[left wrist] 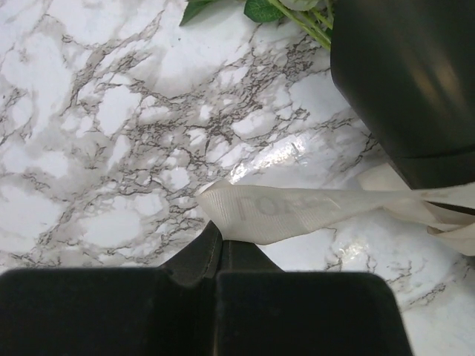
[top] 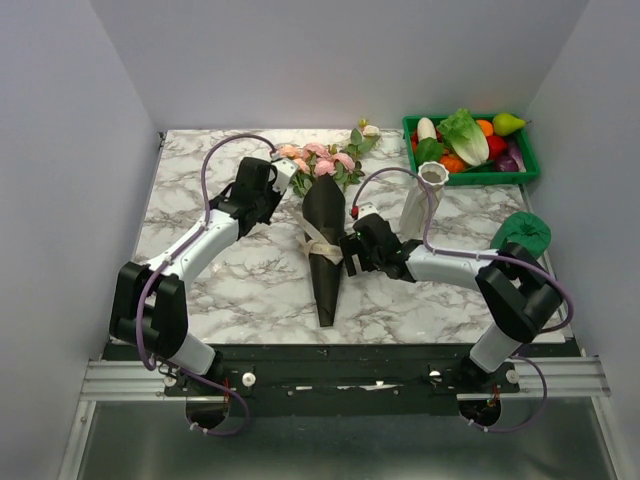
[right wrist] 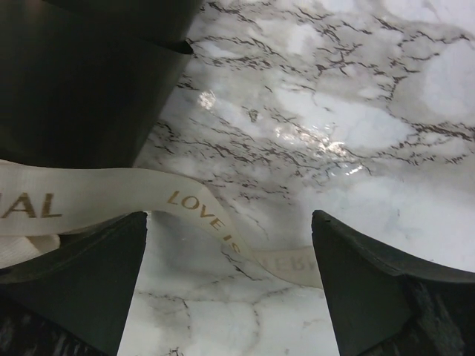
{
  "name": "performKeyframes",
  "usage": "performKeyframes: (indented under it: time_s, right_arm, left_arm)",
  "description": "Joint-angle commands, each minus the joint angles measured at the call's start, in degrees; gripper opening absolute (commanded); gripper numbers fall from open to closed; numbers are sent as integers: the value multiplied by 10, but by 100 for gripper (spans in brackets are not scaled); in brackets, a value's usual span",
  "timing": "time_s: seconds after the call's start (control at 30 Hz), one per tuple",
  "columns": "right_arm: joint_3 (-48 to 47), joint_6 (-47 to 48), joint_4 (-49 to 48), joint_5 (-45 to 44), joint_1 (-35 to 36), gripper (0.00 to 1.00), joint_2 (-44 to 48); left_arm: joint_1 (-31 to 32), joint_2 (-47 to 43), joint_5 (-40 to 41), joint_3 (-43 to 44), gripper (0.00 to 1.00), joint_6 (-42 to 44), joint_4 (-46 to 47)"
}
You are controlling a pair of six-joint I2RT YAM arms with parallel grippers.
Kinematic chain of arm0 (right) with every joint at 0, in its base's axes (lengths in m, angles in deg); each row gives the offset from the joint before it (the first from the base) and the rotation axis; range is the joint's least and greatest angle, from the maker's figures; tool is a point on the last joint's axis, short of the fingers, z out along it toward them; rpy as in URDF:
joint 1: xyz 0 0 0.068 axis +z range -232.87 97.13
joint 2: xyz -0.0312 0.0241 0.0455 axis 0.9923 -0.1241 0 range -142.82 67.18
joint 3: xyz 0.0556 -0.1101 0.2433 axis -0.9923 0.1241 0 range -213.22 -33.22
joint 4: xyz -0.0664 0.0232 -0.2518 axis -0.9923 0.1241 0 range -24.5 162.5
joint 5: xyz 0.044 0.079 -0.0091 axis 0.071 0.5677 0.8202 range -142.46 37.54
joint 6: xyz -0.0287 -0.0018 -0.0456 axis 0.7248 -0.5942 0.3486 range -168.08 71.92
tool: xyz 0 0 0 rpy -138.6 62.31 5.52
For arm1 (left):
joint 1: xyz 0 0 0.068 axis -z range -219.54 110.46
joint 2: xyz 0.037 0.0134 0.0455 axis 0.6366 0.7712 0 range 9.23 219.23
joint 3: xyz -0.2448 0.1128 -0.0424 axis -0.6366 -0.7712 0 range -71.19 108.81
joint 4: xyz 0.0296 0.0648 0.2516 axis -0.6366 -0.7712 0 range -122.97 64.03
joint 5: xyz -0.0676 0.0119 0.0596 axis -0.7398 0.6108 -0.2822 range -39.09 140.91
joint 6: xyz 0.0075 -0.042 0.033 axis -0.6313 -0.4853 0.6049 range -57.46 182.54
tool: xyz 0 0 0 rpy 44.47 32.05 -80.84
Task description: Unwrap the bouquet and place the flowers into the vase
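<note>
Marble-veined white worktop (top: 250, 290) fills the enclosure between plain pale walls, and both arms reach in over it from the near edge. At the left, the left hand (left wrist: 220, 241) is clenched tight, its two dark fingers pressed together with no gap. The free end of a cream ribbon (left wrist: 297, 211) lies right against their tips, though whether it is actually nipped between them cannot be told. From there the ribbon runs rightward to the glossy black wrapper (left wrist: 408, 74), with green leaves showing just beyond it. The right hand (right wrist: 230, 282) is released, jaws spread wide and low over the marble. Another tail of the same ribbon, printed with gold lettering, crosses the gap between its fingers (right wrist: 74, 289) without being gripped, and the black wrapper sits just off its left finger. Seen from above, the bouquet (top: 325, 235) lies flat at the middle of the worktop between the two hands. Its cone points toward the near edge, the ribbon is tied round its waist, and the flowers (top: 318, 160) fan out at the far end. Right of it stands the white vase (top: 424, 200), near the right arm. Behind it, at the far right corner, sits a green crate (top: 530, 170) of plastic vegetables, and a dark green crinkled object (top: 522, 232) rests by the right edge.
</note>
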Motion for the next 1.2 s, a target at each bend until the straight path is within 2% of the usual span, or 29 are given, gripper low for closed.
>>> performKeyframes:
  time_s: [0.0, 0.2, 0.4, 0.5, 0.53, 0.6, 0.63, 0.7, 0.73, 0.83, 1.03, 1.17]
  right_arm:
    - [-13, 11, -27, 52, 2, 98, -27]
    - [13, 0, -87, 113, 2, 94, -28]
    - [-16, -2, -91, 47, 2, 82, -60]
    - [-27, -4, -90, 31, 2, 69, -67]
    - [-27, -10, -90, 23, 2, 59, -65]
    - [-17, -14, -91, 20, 2, 49, -54]
    - [-11, -18, -94, 17, 2, 35, -47]
    - [8, -22, -94, 10, 3, 22, -16]
    - [14, -25, -90, 9, 3, 11, -6]
    - [34, -32, -71, 5, 5, 0, 48]
    - [64, -78, 12, -41, 8, 1, 160]
    - [85, -119, 79, -98, 8, 0, 238]
  left_arm:
    - [3, -14, -14, -3, 0, -11, -20]
    - [3, -24, -16, -12, 0, -1, -27]
    - [3, -31, -15, -15, 0, 3, -27]
    - [3, -37, -16, -15, 0, 5, -29]
    - [3, -38, -15, -15, 0, 4, -31]
    - [3, -42, -13, -18, 0, 9, -32]
    - [4, -45, -12, -18, 0, 10, -35]
    - [3, -49, -9, -17, 0, 12, -40]
    - [3, -52, -9, -13, 0, 12, -47]
    - [3, -60, -1, -2, 0, 7, -65]
    - [-6, -90, 21, 15, 0, -7, -113]
    - [-42, -124, 33, 11, 0, -9, -143]
